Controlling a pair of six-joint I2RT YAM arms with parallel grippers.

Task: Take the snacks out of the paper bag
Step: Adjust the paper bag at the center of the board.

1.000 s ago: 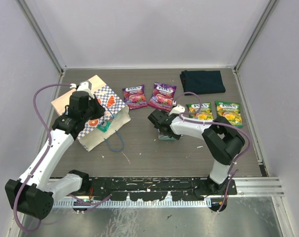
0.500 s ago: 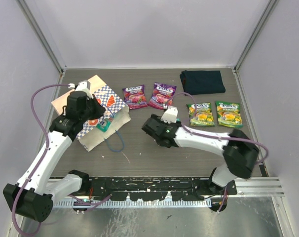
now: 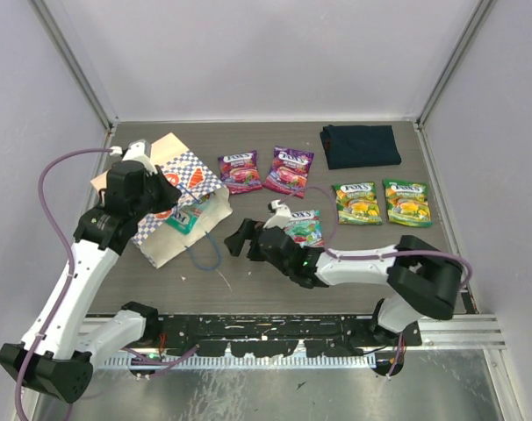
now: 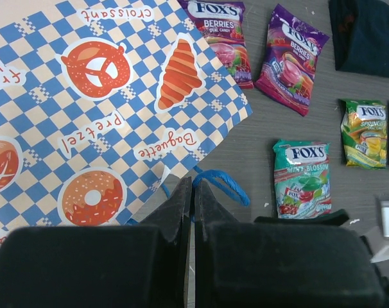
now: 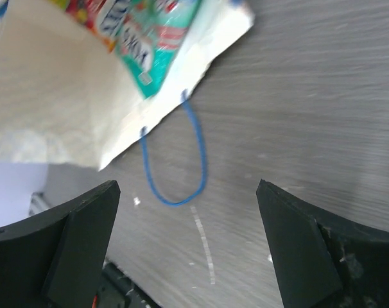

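The paper bag point(image 3: 165, 230) lies on its side at the left, mouth facing right. My left gripper point(image 3: 178, 195) is shut at its upper rim, with the blue cord handle point(image 4: 223, 183) pinched at the fingertips. A teal snack point(image 3: 185, 219) pokes out of the mouth, also showing in the right wrist view point(image 5: 157, 38). My right gripper point(image 3: 240, 238) hangs open and empty just right of the mouth, over the lower cord loop point(image 5: 175, 173). Another teal snack point(image 3: 304, 228) lies behind it on the table. Two purple snacks point(image 3: 240, 171) point(image 3: 289, 169) and two green ones point(image 3: 356, 202) point(image 3: 407, 202) lie farther back.
A dark navy folded cloth point(image 3: 360, 145) lies at the back right. Grey walls close the table in on the left, back and right. The arms' base rail point(image 3: 275, 331) runs along the near edge.
My right gripper has drawn back from the teal snack, which now lies free on the table, and has swung left to the bag's mouth. The left arm has shifted slightly, still holding the bag.
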